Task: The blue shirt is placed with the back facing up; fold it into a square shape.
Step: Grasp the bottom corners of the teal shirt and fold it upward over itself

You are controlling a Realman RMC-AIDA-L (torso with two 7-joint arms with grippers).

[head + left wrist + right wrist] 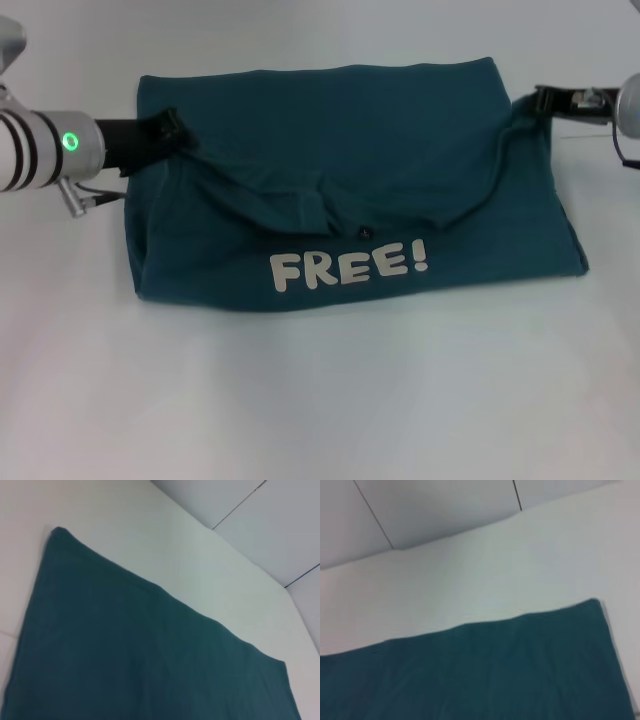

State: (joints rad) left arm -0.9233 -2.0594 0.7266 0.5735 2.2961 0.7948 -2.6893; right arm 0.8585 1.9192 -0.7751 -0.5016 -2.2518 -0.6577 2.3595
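Teal-blue knit fabric fills the middle of the white table [320,400]: the blue shirt [350,160] lies there folded across itself into a wide band, its far edge straight and flat, its near edge rounded where the layers double over. White block letters reading "FREE!" [350,266] run along the shirt's near part, so the helper's "no print" does not hold here. Above the lettering, the upper layer sags in a curved, creased fold toward the shirt's centre, and a small dark tag or mark sits just above the letters.

The left gripper [170,128] is at the shirt's far left corner, its black fingertips touching the cloth at the edge; the fabric bunches into wrinkles right beside it, and the fingers pinch the cloth. The right gripper [548,100] is at the shirt's far right corner, holding a raised, gathered bit of cloth.

In the left wrist view the shirt [125,655] shows as a smooth flat expanse with two corners on the table. In the right wrist view the shirt [485,675] shows its straight edge and one corner against the table.
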